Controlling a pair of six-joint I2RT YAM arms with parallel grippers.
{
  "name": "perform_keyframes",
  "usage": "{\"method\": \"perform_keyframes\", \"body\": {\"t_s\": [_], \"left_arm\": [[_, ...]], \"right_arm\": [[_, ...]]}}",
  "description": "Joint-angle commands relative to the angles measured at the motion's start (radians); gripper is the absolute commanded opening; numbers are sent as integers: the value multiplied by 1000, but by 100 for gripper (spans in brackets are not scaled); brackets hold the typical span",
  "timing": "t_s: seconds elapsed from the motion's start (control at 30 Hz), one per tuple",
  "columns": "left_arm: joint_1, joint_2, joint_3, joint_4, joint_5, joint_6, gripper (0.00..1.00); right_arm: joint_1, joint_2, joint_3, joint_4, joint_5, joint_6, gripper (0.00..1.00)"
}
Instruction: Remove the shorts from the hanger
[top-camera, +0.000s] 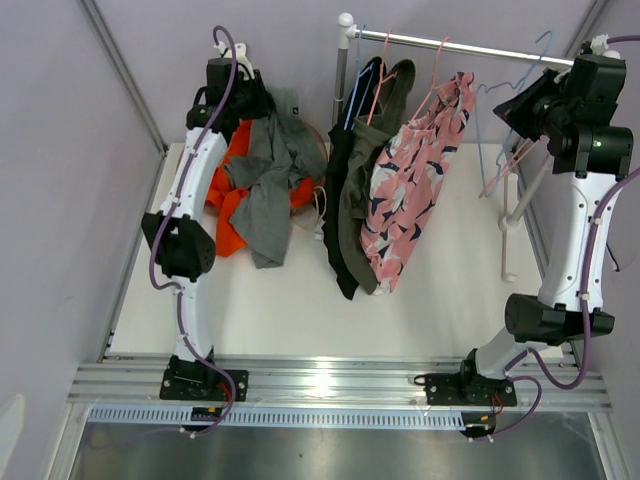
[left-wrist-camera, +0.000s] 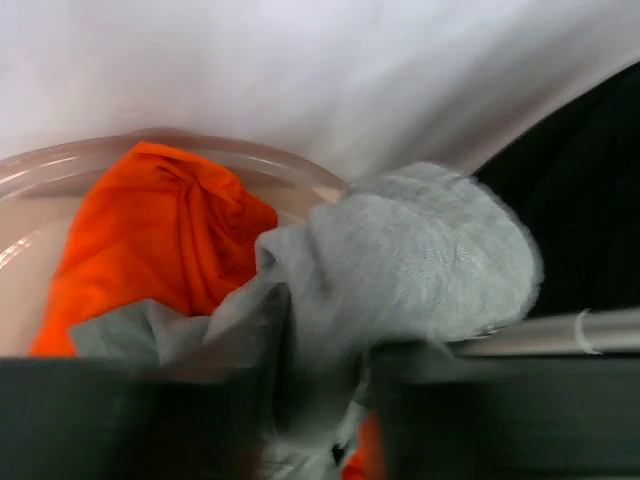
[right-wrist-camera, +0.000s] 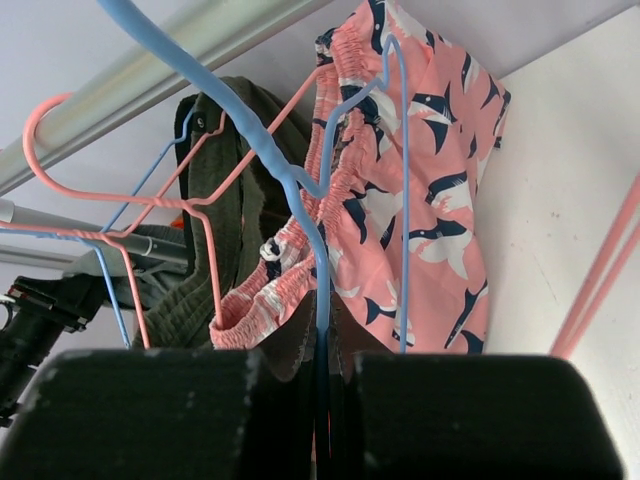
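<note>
The white tabletop (top-camera: 440, 300) carries a metal rail (top-camera: 470, 47) along its far edge, right of centre. Three pairs hang from that rail on wire hangers, side by side and touching. From left to right they are the black shorts (top-camera: 338, 230), the olive shorts (top-camera: 362, 200) and the pink patterned shorts (top-camera: 405, 200).

Toward the far left corner, the grey-green shorts (top-camera: 265, 200) lie heaped over the orange shorts (top-camera: 230, 235). The orange pair sits partly inside a clear tub (left-wrist-camera: 250, 160).

The left tool (left-wrist-camera: 330, 370) is above this heap. Its fingers stand a little apart with grey-green cloth lying in the gap.

The right tool (right-wrist-camera: 322, 365) is up near the rail's right end, with its fingers together, clamped on the wire of a blue hanger (right-wrist-camera: 270, 150). A pink hanger (right-wrist-camera: 60, 150) hooks over the rail just beside it.
</note>
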Motion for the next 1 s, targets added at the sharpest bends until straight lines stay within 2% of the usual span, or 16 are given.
{"method": "perform_keyframes", "body": {"t_s": [0.0, 0.03, 0.07, 0.1, 0.13, 0.23, 0.37, 0.53, 0.63, 0.67, 0.7, 0.73, 0.77, 0.8, 0.83, 0.97], "left_arm": [[7, -37, 9, 80, -87, -27, 64], [7, -21, 9, 64, -102, -35, 74], [10, 5, 7, 38, -137, -52, 80], [15, 15, 7, 26, -151, -59, 94], [17, 28, 10, 14, -155, -72, 99], [20, 48, 27, -44, -178, -96, 99], [17, -36, -46, -49, -178, -124, 99], [0, -251, -216, 10, -155, -119, 99], [-11, -349, -279, 15, -152, -110, 99], [-17, -372, -292, 18, -152, -102, 99], [-22, -394, -315, 18, -154, -89, 99], [-25, -429, -316, 15, -154, -84, 99], [-29, -445, -324, 11, -148, -82, 99], [-29, -461, -327, 3, -139, -79, 99], [-31, -489, -330, 1, -123, -78, 99], [-36, -567, -384, 4, -57, -60, 99]], "right_arm": [[-7, 8, 4, 56, -5, -9, 0], [-7, 8, 5, 56, -5, -9, 0], [-7, 10, 5, 57, -3, -9, 0], [-7, 13, 5, 57, -2, -9, 0], [-7, 17, 7, 57, 0, -11, 0], [-8, 31, 12, 63, 1, -18, 0], [-13, 66, 24, 80, 3, -24, 0], [-23, 126, 61, 73, 1, -17, 0], [-23, 112, 29, 68, -3, -8, 0], [-23, 87, 15, 68, -3, -8, 3], [-23, 70, -1, 70, 3, -6, 16], [-23, 48, -43, 80, 6, -6, 50], [-23, -1, -66, 88, 22, -5, 74], [-23, -28, -91, 105, 33, -6, 94], [-23, -52, -129, 109, 44, -12, 100], [-26, -125, -133, 41, 127, -46, 100]]}}
